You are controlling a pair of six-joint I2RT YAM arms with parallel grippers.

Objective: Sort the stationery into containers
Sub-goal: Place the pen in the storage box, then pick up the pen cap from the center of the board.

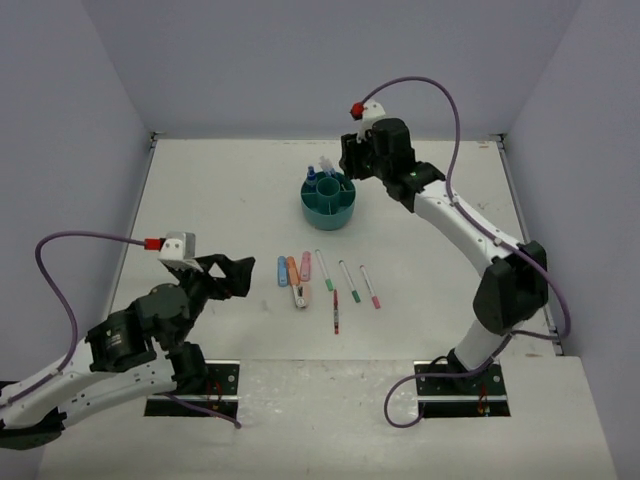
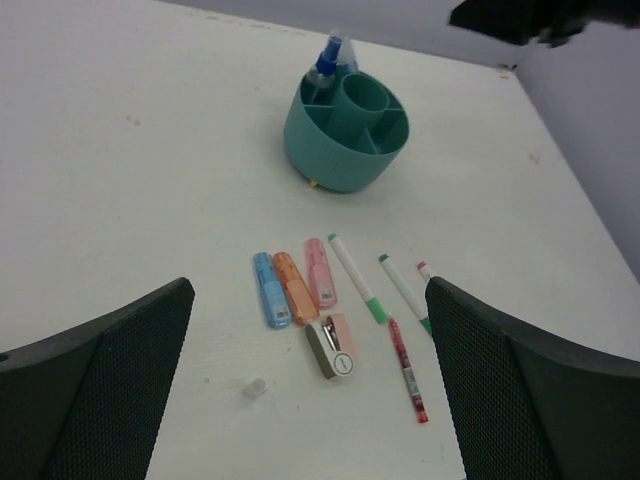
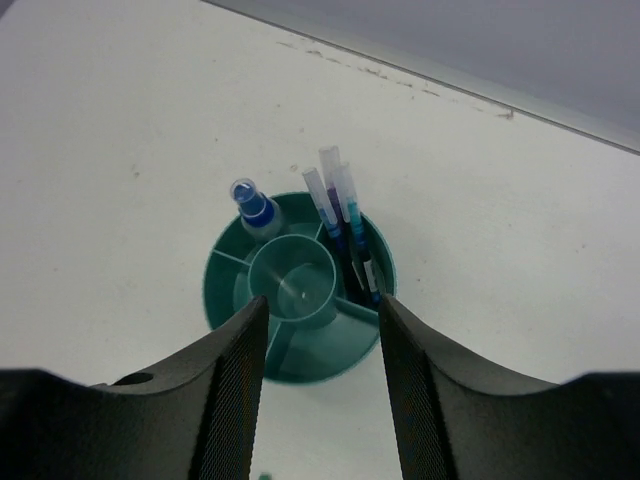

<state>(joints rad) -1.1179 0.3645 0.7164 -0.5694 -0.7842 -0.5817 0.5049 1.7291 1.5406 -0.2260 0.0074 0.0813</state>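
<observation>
Right gripper (image 3: 320,308): jaws parted, empty, over far organiser (image 3: 300,368), where pens (image 3: 338,205) drop in.
Left gripper (image 2: 310,295): jaws wide, empty, aimed at near markers (image 2: 297,287) for picking.

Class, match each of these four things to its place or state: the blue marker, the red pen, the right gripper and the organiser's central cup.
Things:
1. blue marker
2. red pen
3. right gripper
4. central cup

Places or states:
a. empty
b. open, above the organiser
c. lying just left of the orange marker
d. lying nearest the robot

Pairs: 1-c, 2-d, 3-b, 4-a.
</observation>
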